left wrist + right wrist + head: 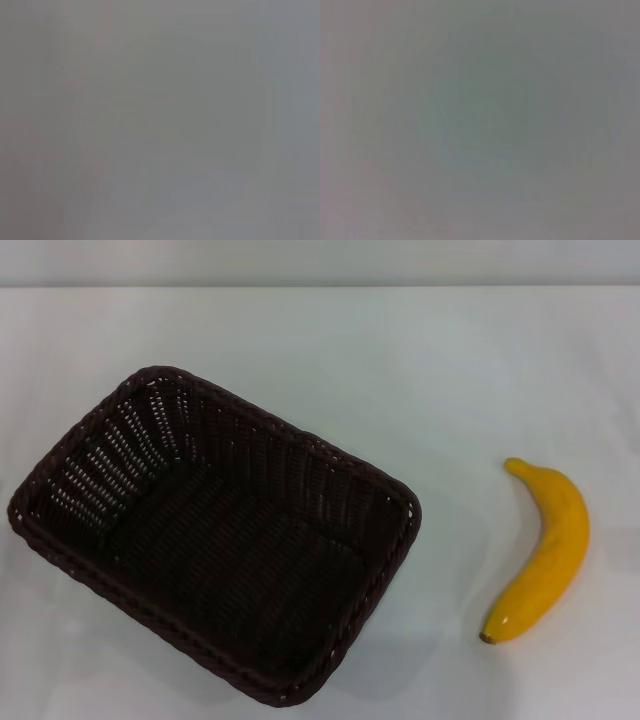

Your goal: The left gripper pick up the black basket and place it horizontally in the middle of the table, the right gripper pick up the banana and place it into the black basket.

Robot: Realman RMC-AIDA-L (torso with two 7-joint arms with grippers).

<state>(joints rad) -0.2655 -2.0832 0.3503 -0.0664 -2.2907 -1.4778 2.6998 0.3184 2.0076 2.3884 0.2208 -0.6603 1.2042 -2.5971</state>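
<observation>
The black basket (215, 535), a dark woven rectangle with a braided rim, sits empty on the white table (400, 370) at the left, turned at a slant. The banana (543, 552), bright yellow with a dark tip toward the front, lies on the table at the right, apart from the basket. Neither the left gripper nor the right gripper shows in the head view. Both wrist views show only a plain grey field with nothing to make out.
The table's far edge runs along the top of the head view, with a pale wall behind it. Bare white tabletop lies between the basket and the banana.
</observation>
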